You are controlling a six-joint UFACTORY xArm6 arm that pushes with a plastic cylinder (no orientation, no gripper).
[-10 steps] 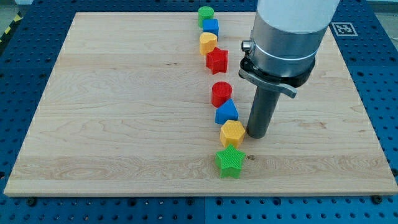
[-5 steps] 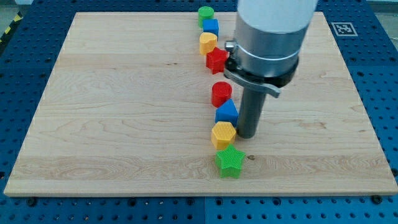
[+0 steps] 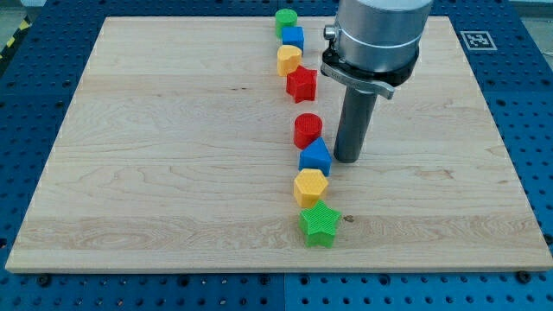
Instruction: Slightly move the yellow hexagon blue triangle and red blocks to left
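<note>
The yellow hexagon (image 3: 310, 187) sits low in a column of blocks at the board's middle. The blue triangle (image 3: 315, 156) lies just above it and touches it. The red cylinder (image 3: 308, 130) stands above the triangle. A red star (image 3: 301, 84) lies higher up. My tip (image 3: 346, 160) rests on the board just right of the blue triangle, close to it or touching it, and up and to the right of the hexagon.
A green star (image 3: 319, 224) lies below the yellow hexagon. Near the view's top stand a yellow block (image 3: 289, 60), a blue cube (image 3: 293, 38) and a green cylinder (image 3: 286, 19). The wooden board (image 3: 155, 155) sits on a blue perforated table.
My tip pushed the yellow hexagon a little to the left, then moved up beside the blue triangle. The other blocks have hardly moved.
</note>
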